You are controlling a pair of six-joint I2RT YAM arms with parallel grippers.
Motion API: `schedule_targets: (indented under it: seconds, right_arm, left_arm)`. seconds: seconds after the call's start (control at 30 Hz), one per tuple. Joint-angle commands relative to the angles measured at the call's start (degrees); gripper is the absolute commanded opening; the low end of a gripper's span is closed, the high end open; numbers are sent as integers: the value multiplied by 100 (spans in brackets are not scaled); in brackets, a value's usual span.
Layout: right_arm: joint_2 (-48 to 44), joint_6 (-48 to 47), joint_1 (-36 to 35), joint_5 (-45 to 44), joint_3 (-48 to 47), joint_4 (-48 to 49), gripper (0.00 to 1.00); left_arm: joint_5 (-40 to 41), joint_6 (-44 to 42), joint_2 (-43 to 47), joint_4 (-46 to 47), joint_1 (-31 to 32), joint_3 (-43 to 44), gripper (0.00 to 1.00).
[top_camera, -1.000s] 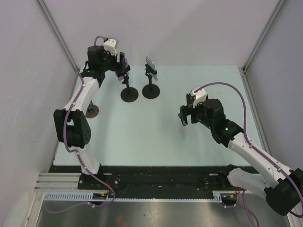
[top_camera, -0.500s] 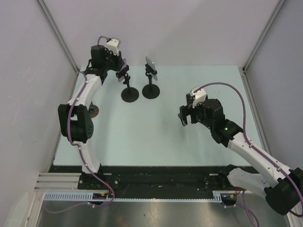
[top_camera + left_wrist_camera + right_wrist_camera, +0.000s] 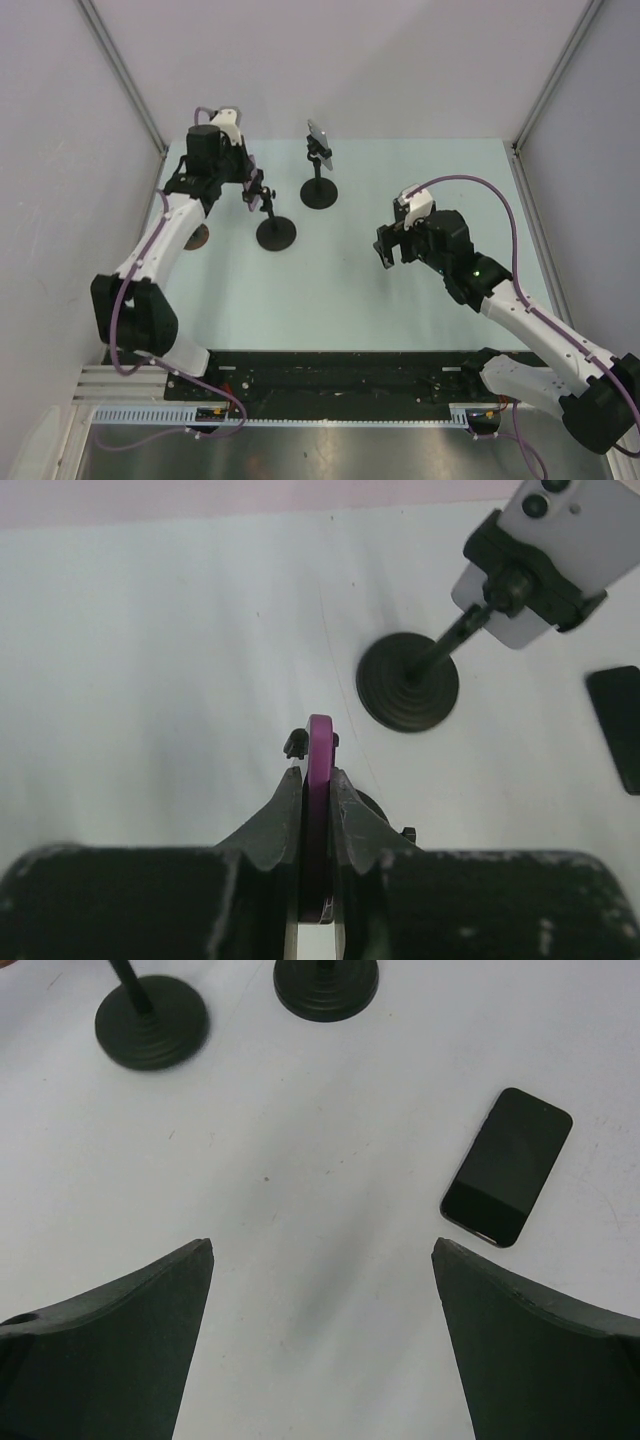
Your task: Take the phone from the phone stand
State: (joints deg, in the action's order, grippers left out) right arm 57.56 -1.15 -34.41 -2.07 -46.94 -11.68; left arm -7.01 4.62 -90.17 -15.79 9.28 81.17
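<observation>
A purple phone (image 3: pixel 320 742) stands on edge in the clamp (image 3: pixel 294 744) of a black phone stand (image 3: pixel 275 233), left of the table's middle. My left gripper (image 3: pixel 317 772) is shut on this phone, one finger against each flat face. In the top view the left gripper (image 3: pixel 255 191) sits just above the stand's round base. A second stand (image 3: pixel 319 193) behind it carries a white phone (image 3: pixel 565 535). My right gripper (image 3: pixel 322 1245) hangs open over bare table at the right (image 3: pixel 388 248), holding nothing.
A black phone (image 3: pixel 507 1165) lies flat on the table near the right gripper, also seen at the right edge of the left wrist view (image 3: pixel 616 726). A dark round object (image 3: pixel 195 236) lies by the left arm. Grey walls enclose the table on three sides.
The left gripper has shut on the purple phone and drawn toward the near side. The stand's base slid nearer with it. The right arm has stayed still.
</observation>
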Motion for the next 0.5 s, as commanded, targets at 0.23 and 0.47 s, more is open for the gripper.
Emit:
schedule_targets:
  seconds: [0.23,0.47]
  right_arm:
    - [80,62,-338,145,-35,438,96]
    - [273,88,-636,154,-43,658,96]
  left_arm:
    - [2474,1945,2309,-504,1725,-970,0]
    - [3581,2622,2347,-539,2859,-1296,0]
